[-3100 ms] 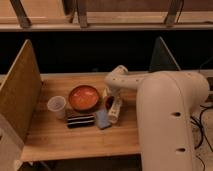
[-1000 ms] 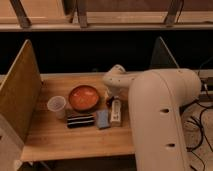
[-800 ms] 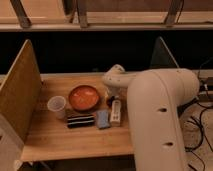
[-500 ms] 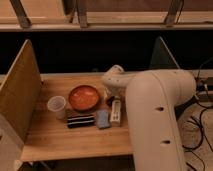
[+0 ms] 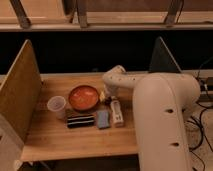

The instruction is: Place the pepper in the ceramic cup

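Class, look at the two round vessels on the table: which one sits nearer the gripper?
The orange bowl; the gripper is beside its rim, while the ceramic cup stands on the bowl's opposite side.

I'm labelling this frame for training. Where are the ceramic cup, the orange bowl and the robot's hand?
ceramic cup (image 5: 56, 106): camera view, on its front wall.
orange bowl (image 5: 83, 98): camera view, on its bare inside.
hand (image 5: 105, 95): camera view, at its tip, just beside the bowl's right rim.
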{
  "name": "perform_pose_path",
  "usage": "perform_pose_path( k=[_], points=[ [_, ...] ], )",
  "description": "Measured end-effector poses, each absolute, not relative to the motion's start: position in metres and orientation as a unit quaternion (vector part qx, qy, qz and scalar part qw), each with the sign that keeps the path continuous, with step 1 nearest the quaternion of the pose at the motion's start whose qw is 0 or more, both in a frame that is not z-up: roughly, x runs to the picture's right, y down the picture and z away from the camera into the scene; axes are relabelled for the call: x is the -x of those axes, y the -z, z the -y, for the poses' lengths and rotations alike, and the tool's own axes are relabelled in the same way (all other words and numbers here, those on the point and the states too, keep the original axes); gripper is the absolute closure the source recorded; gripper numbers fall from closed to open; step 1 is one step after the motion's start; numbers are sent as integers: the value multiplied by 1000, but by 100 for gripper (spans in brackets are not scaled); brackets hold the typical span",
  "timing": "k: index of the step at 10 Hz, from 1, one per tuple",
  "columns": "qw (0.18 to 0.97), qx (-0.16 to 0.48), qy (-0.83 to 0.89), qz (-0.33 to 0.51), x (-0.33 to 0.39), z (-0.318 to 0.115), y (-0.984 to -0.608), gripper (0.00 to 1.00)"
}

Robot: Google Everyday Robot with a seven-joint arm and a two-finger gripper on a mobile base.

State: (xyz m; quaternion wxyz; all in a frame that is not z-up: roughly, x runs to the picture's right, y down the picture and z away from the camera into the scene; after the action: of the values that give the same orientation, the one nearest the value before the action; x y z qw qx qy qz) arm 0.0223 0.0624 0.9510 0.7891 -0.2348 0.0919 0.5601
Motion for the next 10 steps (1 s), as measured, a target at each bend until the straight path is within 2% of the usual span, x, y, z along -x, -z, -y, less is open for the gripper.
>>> perform_pose_path(
  k=[4,7,10],
  points=[
    [793,218,-558,-110,-34,-61,-954,35],
    [796,175,-555,-166,-82,-64,-976,35],
    [807,151,-544,-173,-84,-55,-1004,35]
  ],
)
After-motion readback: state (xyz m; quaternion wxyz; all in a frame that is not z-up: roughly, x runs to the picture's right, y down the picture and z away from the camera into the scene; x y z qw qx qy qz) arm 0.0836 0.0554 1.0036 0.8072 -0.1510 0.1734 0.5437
